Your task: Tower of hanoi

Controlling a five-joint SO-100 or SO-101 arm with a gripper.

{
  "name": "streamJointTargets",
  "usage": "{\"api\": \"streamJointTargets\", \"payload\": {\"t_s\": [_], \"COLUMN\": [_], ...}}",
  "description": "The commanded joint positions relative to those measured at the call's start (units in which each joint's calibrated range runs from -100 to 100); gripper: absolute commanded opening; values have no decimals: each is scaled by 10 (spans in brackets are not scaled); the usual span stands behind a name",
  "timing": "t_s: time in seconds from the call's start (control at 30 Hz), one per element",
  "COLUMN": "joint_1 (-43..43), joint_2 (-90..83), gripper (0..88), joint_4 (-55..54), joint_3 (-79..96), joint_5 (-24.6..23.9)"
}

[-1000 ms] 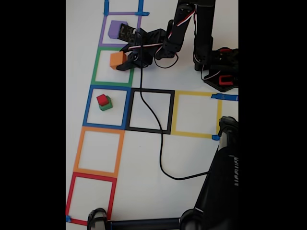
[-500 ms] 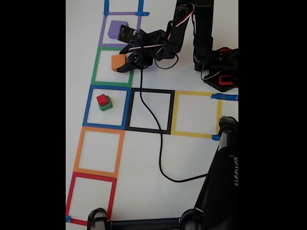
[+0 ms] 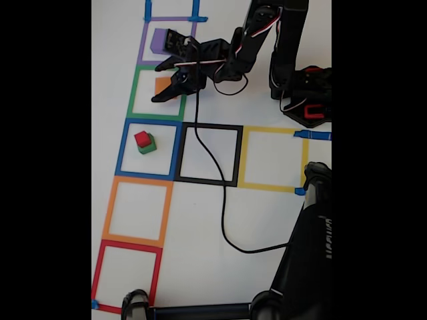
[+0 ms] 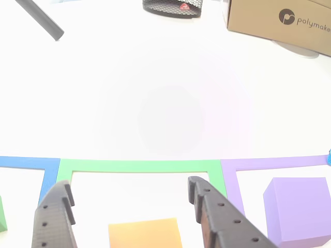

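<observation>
The orange cube (image 3: 162,85) rests on the table inside the green tape square (image 3: 137,93). My gripper (image 3: 159,83) stands open over it, one finger on each side. The other view shows both fingers (image 4: 54,217) spread apart, with the orange cube (image 4: 145,233) low between them and touching neither. The purple cube (image 3: 159,40) sits in the purple tape square, just beyond the gripper, and appears at the right in the other view (image 4: 300,209). A small red cube (image 3: 142,139) lies on top of the green cube (image 3: 148,148) in the blue square.
A black cable (image 3: 223,200) runs from the arm across the black tape square. The arm's base (image 3: 303,93) is at the right, and a black stand (image 3: 307,253) at the bottom right. Orange, red and yellow tape squares hold nothing. A cardboard box (image 4: 279,20) stands far off.
The gripper was closed around the orange cube and has now opened. The cube stays in the green square, and the arm has shifted slightly upward in the fixed view.
</observation>
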Motion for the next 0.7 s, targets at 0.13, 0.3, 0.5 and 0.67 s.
{"api": "streamJointTargets", "payload": {"t_s": [0.13, 0.3, 0.5, 0.67], "joint_1": [-4, -22, -50, -83], "joint_2": [-204, -309, -416, -433], "gripper": [13, 12, 12, 12], "joint_4": [226, 467, 829, 1063], "joint_3": [-54, -121, -293, -489], "joint_5": [4, 4, 4, 4]}}
